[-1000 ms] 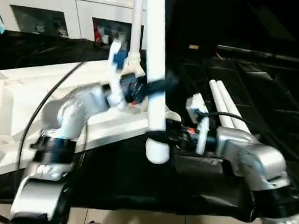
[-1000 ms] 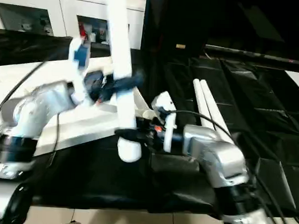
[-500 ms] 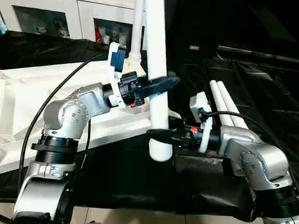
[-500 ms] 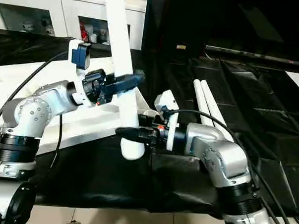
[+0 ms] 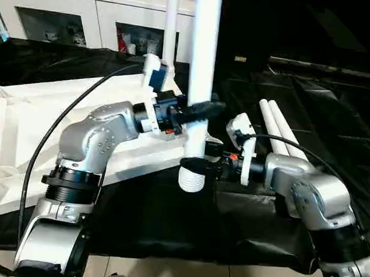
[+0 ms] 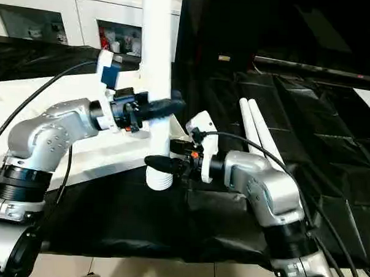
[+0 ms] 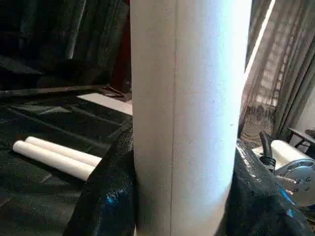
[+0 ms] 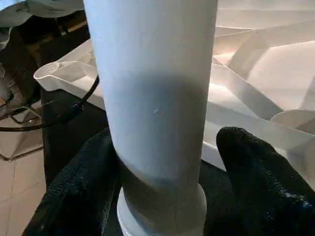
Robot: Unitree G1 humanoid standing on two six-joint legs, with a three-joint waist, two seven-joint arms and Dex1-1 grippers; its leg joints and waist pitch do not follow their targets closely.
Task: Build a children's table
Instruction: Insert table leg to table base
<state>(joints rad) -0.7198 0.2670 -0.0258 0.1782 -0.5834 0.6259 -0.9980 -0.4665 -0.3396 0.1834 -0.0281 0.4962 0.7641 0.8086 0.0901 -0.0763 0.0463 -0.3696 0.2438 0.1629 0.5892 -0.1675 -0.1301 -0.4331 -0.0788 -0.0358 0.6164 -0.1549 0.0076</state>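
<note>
The left tool is clenched around a long white tapered plastic tube leg, holding it upright about midway up its visible length; in the left wrist view both black fingers press against the tube's sides. The leg's ribbed lower end hangs just in front of the near corner of the small white plastic tabletop, which lies rim-up on the black-covered counter.

The right tool sits lower on the same leg, near its ribbed end. In the right wrist view one finger lies close against the tube while the other finger stands off with a gap, so this tool is released rather than gripping.

A second white leg stands upright behind, at the tabletop's far corner. Two more white tube legs lie side by side, touching, on the counter beyond the right arm.
</note>
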